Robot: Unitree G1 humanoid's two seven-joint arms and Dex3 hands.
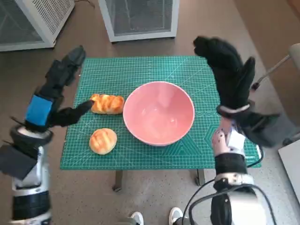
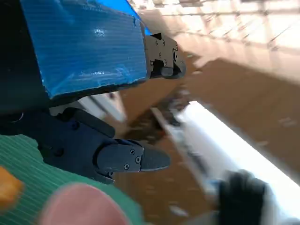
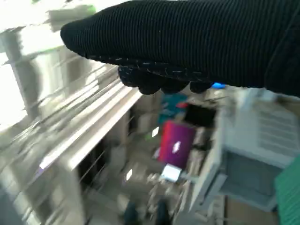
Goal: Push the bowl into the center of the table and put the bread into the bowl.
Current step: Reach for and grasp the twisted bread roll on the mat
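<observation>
left hand (image 1: 56, 93) spread, empty, thumb raised clear of long bread (image 1: 107, 103) | right hand (image 1: 229, 75) open, empty, raised clear | bowl (image 1: 158, 112) between hands, centred | round bread (image 1: 103, 140) below the thumb

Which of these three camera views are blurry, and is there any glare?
Head view: sharp apart from the moving hands, evenly lit, with a soft sheen inside the bowl and mild wide-angle bending at the edges. Left wrist view: the left hand is crisp, but the background is smeared and a pale strip is washed out. Right wrist view: heavy streaking throughout, with blown-out brightness beside the right hand.
</observation>
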